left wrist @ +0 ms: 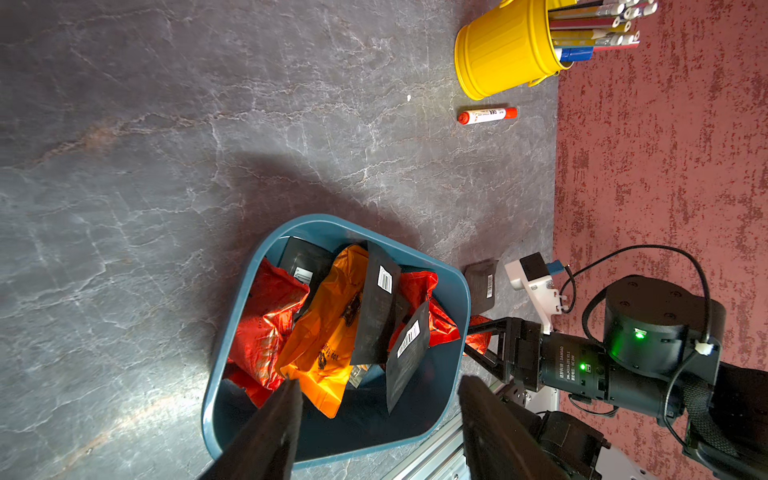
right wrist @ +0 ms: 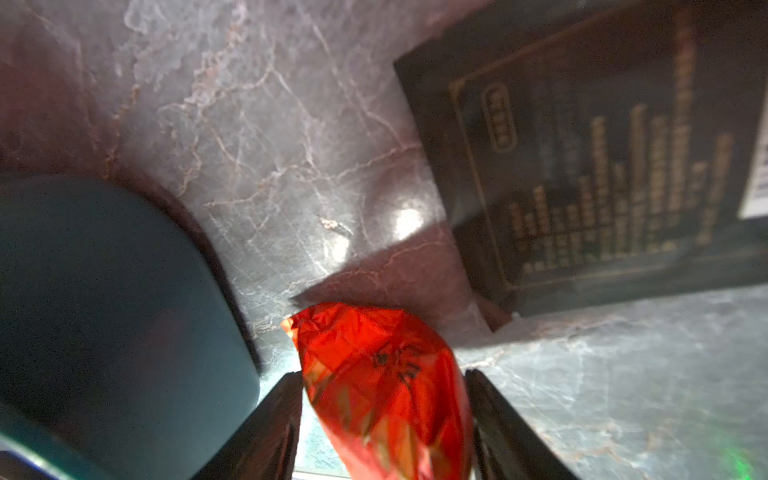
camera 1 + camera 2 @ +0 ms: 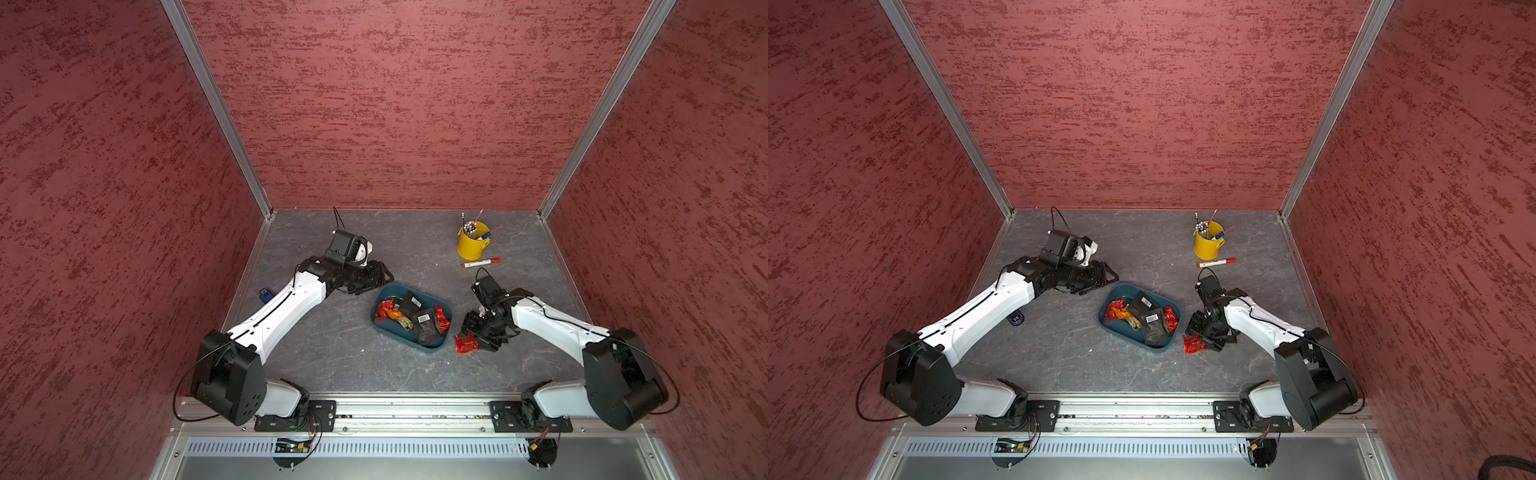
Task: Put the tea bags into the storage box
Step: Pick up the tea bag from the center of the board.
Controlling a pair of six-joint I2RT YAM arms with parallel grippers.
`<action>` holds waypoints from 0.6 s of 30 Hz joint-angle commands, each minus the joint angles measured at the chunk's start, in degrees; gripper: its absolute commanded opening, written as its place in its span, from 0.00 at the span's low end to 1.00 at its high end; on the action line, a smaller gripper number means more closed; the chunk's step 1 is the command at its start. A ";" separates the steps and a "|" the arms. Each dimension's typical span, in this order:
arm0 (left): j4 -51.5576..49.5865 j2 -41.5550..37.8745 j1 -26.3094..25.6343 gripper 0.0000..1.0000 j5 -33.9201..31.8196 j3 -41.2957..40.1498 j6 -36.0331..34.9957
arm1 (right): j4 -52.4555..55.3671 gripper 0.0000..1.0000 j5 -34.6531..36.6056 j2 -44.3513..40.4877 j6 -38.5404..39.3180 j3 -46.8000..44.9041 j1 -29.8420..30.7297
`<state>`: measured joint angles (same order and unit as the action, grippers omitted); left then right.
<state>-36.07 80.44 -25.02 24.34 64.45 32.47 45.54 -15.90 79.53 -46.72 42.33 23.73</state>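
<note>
Three red walls (image 3: 415, 104) | marbled table (image 3: 332, 357) | left gripper (image 1: 378, 380) wide | right gripper (image 2: 383, 372) astride red pouch (image 3: 465, 344), grip unclear

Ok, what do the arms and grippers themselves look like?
The left arm and right arm have white shells, black joint housings and thin black cables. The left gripper and right gripper are black, with triangular open-frame fingers. A green light glows on the right arm's wrist motor, near small white print.

Overhead pair, close wrist cameras, storage box (image 3: 401, 337) shared
</note>
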 commanded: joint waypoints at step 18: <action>-0.50 -2.14 1.44 0.64 1.03 -0.73 -1.61 | 10.92 0.47 5.77 -8.38 0.17 7.30 0.53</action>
<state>-36.14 79.77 -24.29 24.64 64.03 32.18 51.70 -12.97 73.71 -46.61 46.28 23.81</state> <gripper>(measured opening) 0.643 0.474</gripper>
